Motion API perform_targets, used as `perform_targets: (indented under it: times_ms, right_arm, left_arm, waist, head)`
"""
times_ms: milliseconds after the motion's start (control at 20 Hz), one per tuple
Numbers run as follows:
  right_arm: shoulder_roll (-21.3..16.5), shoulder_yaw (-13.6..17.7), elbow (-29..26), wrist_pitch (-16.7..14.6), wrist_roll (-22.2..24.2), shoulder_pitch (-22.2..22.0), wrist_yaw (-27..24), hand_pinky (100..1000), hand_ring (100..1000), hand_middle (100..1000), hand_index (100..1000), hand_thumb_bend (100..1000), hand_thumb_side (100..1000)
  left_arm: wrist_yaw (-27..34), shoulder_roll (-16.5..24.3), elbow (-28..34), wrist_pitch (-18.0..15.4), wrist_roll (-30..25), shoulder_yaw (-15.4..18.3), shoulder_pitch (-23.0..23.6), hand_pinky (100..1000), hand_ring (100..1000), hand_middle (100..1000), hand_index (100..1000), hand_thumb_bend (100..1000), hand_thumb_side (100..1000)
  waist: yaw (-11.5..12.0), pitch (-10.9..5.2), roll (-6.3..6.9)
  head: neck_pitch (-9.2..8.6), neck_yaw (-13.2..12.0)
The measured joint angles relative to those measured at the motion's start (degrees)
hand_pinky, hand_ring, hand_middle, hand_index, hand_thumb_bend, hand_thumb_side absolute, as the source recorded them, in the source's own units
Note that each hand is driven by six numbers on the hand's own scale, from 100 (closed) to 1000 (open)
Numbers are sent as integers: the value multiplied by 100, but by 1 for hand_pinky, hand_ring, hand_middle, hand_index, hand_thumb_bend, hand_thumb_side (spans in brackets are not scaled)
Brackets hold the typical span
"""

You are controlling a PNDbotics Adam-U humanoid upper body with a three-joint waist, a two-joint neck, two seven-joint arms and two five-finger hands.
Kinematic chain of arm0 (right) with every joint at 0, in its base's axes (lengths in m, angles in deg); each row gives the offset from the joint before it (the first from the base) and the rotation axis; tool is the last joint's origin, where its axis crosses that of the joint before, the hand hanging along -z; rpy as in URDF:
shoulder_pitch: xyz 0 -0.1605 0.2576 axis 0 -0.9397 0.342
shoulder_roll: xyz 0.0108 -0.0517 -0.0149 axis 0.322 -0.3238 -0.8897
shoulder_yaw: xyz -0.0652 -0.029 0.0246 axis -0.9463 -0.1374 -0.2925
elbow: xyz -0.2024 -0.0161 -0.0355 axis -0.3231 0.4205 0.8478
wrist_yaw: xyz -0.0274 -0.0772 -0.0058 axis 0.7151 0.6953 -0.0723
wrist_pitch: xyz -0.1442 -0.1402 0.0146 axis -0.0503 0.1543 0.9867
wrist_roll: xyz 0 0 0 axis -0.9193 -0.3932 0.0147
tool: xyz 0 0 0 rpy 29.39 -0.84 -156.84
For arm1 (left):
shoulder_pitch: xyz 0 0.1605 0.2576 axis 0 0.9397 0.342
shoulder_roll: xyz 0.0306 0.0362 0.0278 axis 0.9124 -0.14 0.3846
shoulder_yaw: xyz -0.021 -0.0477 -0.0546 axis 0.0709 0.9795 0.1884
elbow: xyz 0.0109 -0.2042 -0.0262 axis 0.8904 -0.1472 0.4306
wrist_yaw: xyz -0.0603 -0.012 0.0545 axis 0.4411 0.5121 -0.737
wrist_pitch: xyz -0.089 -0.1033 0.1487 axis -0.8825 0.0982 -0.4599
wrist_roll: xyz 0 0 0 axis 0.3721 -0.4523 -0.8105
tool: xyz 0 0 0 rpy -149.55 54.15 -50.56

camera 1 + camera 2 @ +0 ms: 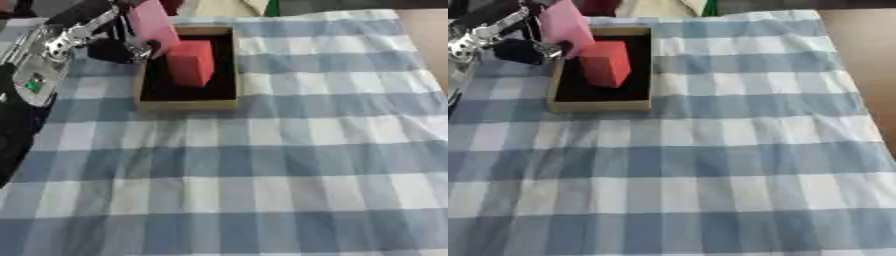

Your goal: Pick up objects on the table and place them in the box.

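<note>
- Tabletop (262,165): covered by a blue-and-white checked cloth; the near and right parts carry no loose items.
- Box (185,104): shallow, tan-walled with a dark inside, open at the top, standing at the far left of the cloth.
- Red block (191,62): inside the box, toward its far half, standing on the dark floor and tilted a little; it rises above the box walls.
- Pink block (152,24): a chunky, light pink cube, held upright and slanted over the far left corner of the box, its lower end just beside the top of the red block; whether the two touch cannot be told.
- Left robot hand (131,47): black with silver parts, entering from the upper left, at the left wall of the box; its fingers are curled round the lower left side of the pink block, grasping it.
- Left arm (48,55): silver and black, running along the left edge of the cloth, with a small green mark on its casing.
- Right robot hand: appears in neither view.
- Far edge: pale and green shapes lie beyond the cloth, too unclear to identify.
</note>
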State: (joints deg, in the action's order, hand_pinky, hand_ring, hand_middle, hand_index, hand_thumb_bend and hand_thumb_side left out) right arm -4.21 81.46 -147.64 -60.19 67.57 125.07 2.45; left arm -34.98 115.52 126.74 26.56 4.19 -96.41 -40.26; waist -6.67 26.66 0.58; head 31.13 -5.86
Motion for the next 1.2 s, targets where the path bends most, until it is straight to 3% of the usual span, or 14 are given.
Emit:
perform_targets:
  times_ms: [250,550,1200]
  right_arm:
    - [0,1,1,0,4,-46,-1,802,750,481,685,231,630]
    - [1,1,1,-10,14,-51,-1,803,750,480,685,263,623]
    - [38,1,1,-21,26,-38,-15,803,749,478,684,277,622]
  left_arm:
    - [344,1,3,370,270,47,12,511,498,530,744,100,690]
    - [384,2,17,590,411,40,32,499,492,517,728,100,685]
    - [-194,-20,-183,622,476,39,37,506,506,524,737,100,699]
  waist:
    - [3,-3,4]
    - [-12,-24,19]
    - [-251,46,119]
  head:
    - [3,5]
    - [3,4]
    - [-97,-100]
